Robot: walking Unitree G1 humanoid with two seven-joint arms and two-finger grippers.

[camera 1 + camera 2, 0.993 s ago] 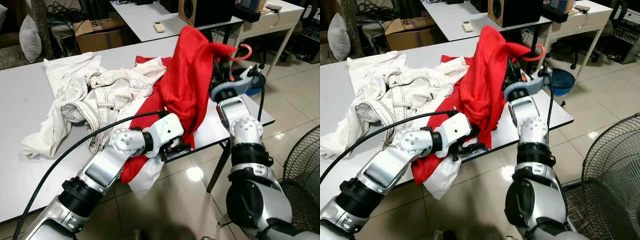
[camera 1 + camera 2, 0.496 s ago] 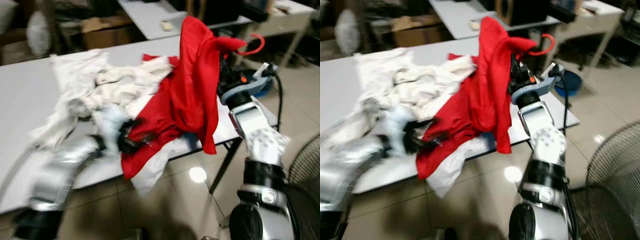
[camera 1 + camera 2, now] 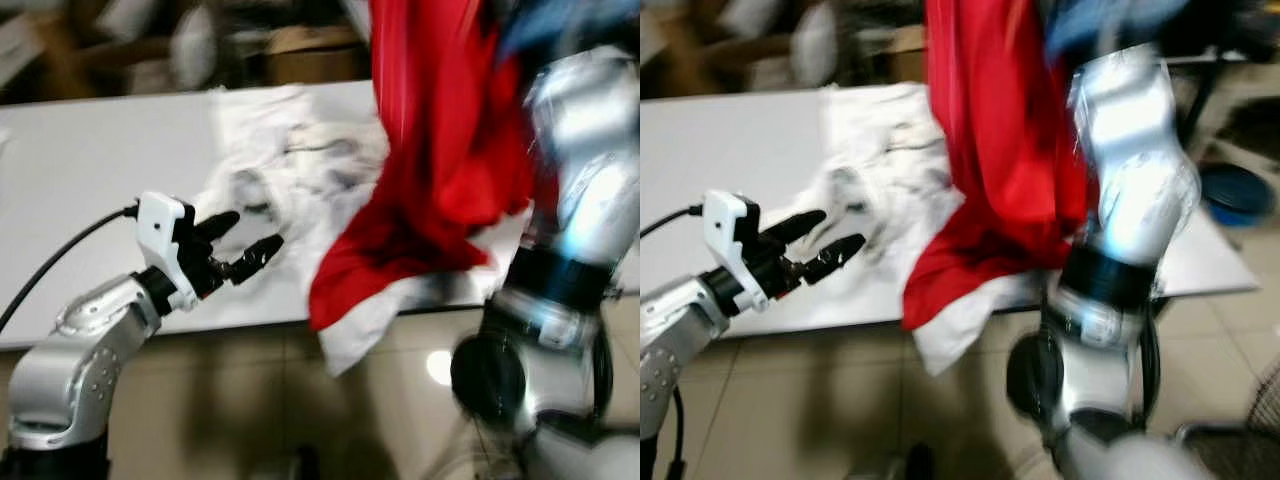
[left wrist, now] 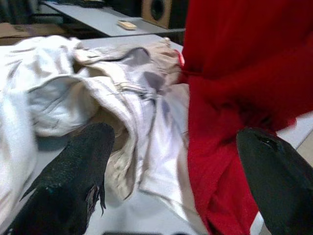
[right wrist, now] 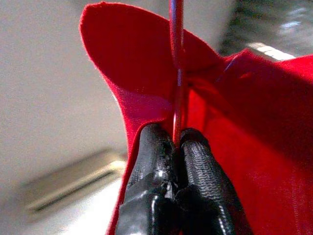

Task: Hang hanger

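Two pincers, two different jobs right now. Your right pincer (image 5: 176,142) is pressed together on the thin red stem of the hanger (image 5: 176,58), with the red garment (image 3: 440,150) draped from it and lifted high; its lower hem trails down over the front edge of the white counter (image 3: 80,180), with a white lining or second cloth showing beneath it. Your left pincer (image 3: 240,245) is spread and empty, held out above the counter's near edge, just beside the heap of white clothes (image 4: 98,98) and apart from the red cloth.

You look to be in the carrying step: the hanger is gripped and raised, but no rail or hook to hang it on can be made out, and the head views are blurred. The next move calls for finding the rail, keeping the stem pinched firmly so the hanger doesn't swivel, and lifting the hem clear of the counter and white clothes before you turn away.
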